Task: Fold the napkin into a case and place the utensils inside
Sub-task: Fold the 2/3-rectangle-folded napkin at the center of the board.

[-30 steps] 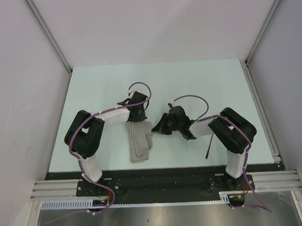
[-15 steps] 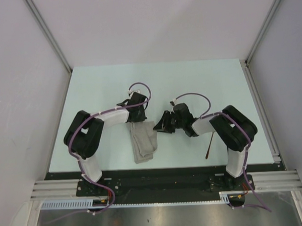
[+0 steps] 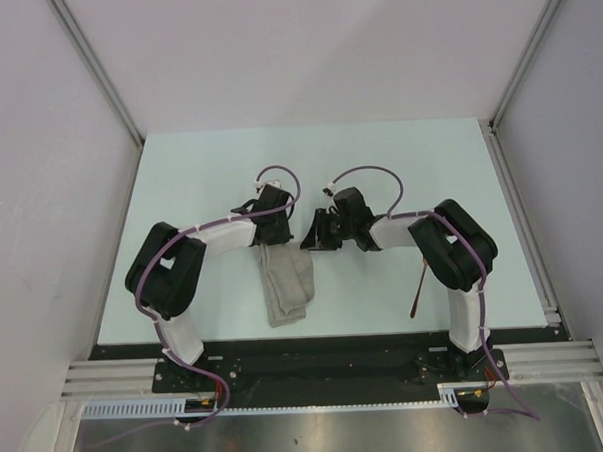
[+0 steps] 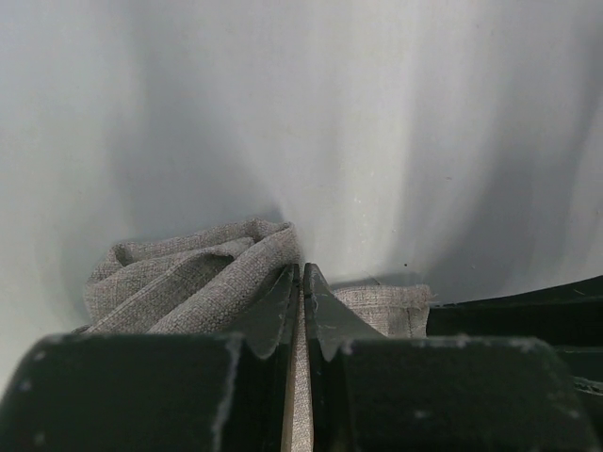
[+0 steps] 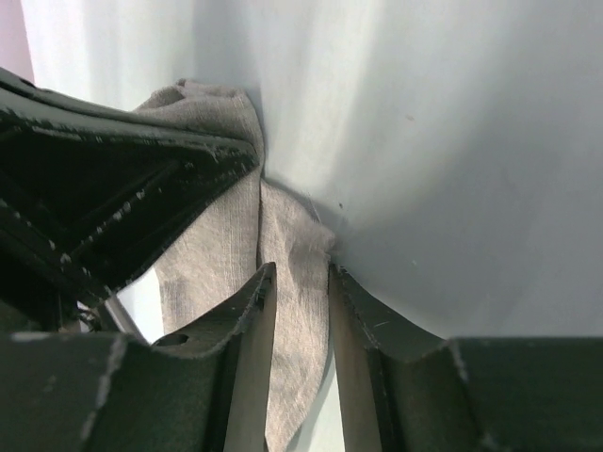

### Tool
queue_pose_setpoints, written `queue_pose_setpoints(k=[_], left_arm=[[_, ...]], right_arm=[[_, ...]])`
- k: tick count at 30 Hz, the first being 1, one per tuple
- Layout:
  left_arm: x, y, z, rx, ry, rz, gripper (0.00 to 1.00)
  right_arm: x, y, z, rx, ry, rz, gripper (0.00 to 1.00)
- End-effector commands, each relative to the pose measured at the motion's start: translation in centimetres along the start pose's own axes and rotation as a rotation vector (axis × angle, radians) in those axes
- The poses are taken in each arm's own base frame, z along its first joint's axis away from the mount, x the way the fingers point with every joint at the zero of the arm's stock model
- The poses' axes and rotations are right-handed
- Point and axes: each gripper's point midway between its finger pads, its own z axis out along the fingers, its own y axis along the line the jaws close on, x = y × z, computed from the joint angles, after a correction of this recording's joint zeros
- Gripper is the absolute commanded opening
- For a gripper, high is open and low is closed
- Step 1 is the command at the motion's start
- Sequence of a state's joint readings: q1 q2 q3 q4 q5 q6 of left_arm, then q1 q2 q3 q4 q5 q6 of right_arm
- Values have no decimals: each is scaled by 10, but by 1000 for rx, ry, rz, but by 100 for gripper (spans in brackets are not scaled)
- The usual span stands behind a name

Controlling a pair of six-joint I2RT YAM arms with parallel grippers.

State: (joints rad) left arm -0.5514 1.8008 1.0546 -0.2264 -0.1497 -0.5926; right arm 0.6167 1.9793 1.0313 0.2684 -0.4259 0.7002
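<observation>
The grey-beige napkin [image 3: 286, 285] lies folded into a narrow oblong near the table's front middle, with its far end bunched and lifted. My left gripper [image 3: 273, 237] is at that far end. In the left wrist view it [image 4: 302, 270] is shut on a fold of the napkin [image 4: 188, 278]. My right gripper [image 3: 309, 236] is beside it at the napkin's far right corner. Its jaws [image 5: 301, 275] stand apart around a loose strip of the napkin [image 5: 297, 282] without pinching it. The copper-orange fork [image 3: 417, 293] lies on the table at the right, on the near side of the right forearm. The black utensil is out of view.
The pale table [image 3: 199, 180] is bounded by grey walls and an aluminium rail [image 3: 521, 216] on the right. The two arm bases stand on a black strip [image 3: 317, 360] at the near edge. The left gripper's dark body [image 5: 113, 188] fills the left of the right wrist view.
My right gripper has moved further from the bases to the napkin's far right corner, and its jaws have opened. The napkin's far end has spread to the right. The left gripper keeps its hold.
</observation>
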Motion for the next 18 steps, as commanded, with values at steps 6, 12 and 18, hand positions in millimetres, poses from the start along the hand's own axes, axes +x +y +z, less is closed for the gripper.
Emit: queue_pose_setpoints(k=[6, 12, 18], left_arm=[[6, -6, -9, 39, 23, 26, 8], [13, -7, -9, 44, 34, 42, 8], [27, -14, -11, 96, 58, 68, 7]], right_arm=[[13, -36, 23, 194, 58, -91, 30], [-12, -29, 17, 195, -25, -73, 14], [-41, -18, 18, 113, -78, -42, 2]])
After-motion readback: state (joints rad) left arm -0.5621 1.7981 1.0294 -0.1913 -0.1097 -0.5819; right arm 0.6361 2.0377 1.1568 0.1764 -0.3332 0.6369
